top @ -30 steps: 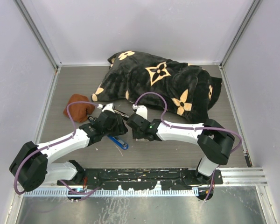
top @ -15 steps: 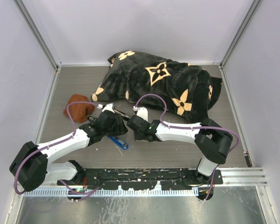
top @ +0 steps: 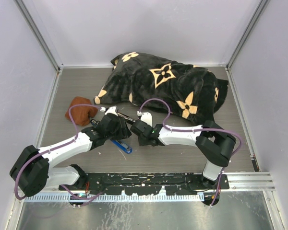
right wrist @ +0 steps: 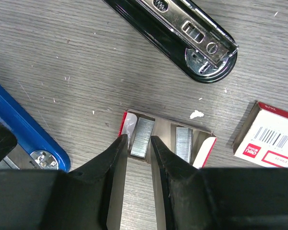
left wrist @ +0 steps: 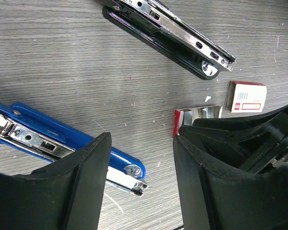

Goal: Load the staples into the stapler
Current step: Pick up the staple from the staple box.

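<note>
The staples' inner tray lies open on the table with two grey staple strips in it. My right gripper has its fingertips closing around the left strip. The white and red box sleeve lies just right of the tray. A black stapler lies opened beyond the tray, and a blue stapler lies opened to the left. My left gripper is open above the blue stapler's front end, whose tip shows between the fingers. The tray is half hidden behind my right gripper's fingers.
A black blanket with tan flower prints is heaped at the back of the table. A brown cloth lies at the left. Both grippers work close together in the middle. White side walls close in the table.
The right gripper's jaws have narrowed onto the staple strip, and the right arm has edged slightly left. The left arm has not moved.
</note>
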